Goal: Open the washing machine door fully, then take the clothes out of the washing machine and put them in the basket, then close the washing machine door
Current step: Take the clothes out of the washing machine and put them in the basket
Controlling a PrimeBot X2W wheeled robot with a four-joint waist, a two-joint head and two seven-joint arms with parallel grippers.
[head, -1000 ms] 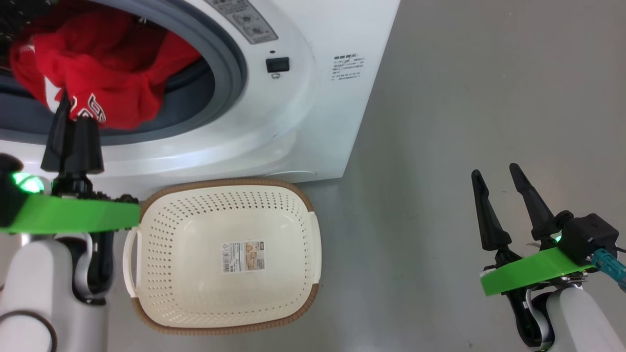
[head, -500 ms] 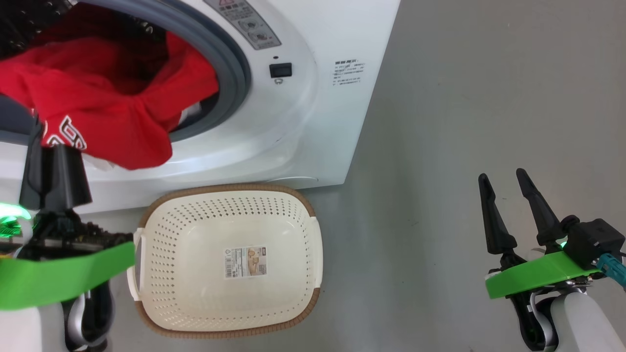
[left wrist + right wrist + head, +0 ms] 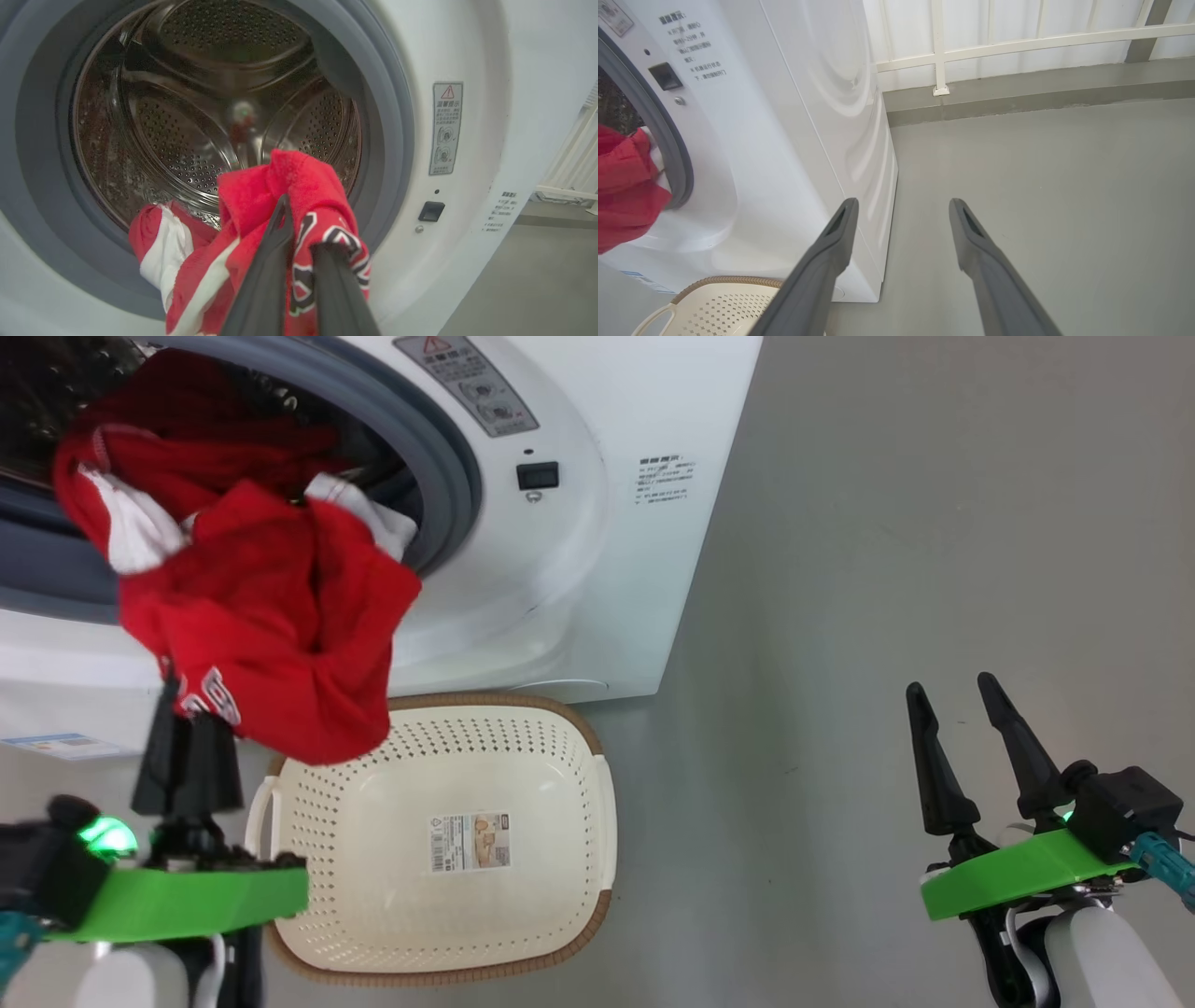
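Grey floor (image 3: 887,569) is carrying everything; basket (image 3: 583,859) is sitting near, just before the washing machine (image 3: 597,579). Right gripper (image 3: 948,691) is idling near right, jaws released. Left gripper (image 3: 187,709) is clenching the clothes (image 3: 271,616), which are trailing off the gasket (image 3: 387,140) above the basket's far-left rim. Suggest clearing the gasket, centring over the basket, then releasing.
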